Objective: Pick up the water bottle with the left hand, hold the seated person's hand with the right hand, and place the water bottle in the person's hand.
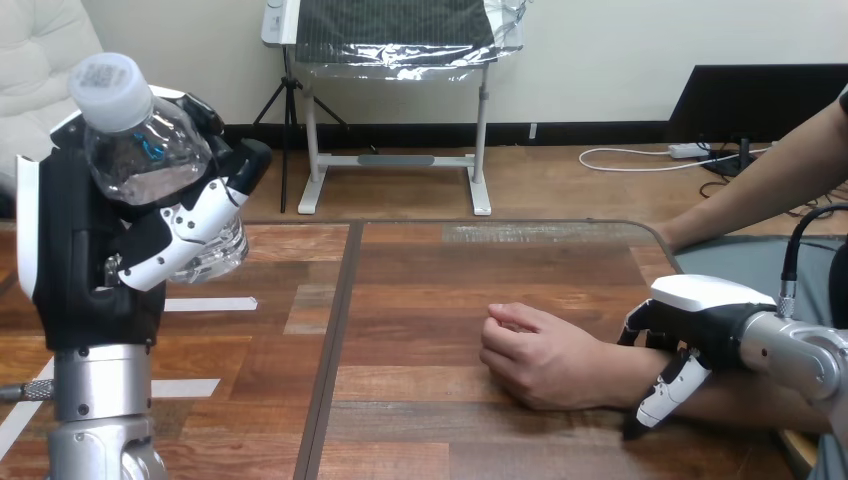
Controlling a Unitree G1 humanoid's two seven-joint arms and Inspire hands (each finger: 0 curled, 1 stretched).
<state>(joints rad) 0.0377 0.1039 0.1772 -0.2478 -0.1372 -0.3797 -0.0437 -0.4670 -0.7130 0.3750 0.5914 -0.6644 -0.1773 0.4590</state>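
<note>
Left robot hand, raised at the near left: fingers and thumb curled round the water bottle, which is tilted, cap uppermost, well above the tabletop. Right robot hand, near right: fingers curled over the person's wrist. Person's hand rests on the wood in a loose fist, well apart from the bottle. Judgement: carrying step. Swing the bottle across and down, base first, to just beside the fist. The fist must open first. Loosen the left grip only once the person's fingers close round it.
</note>
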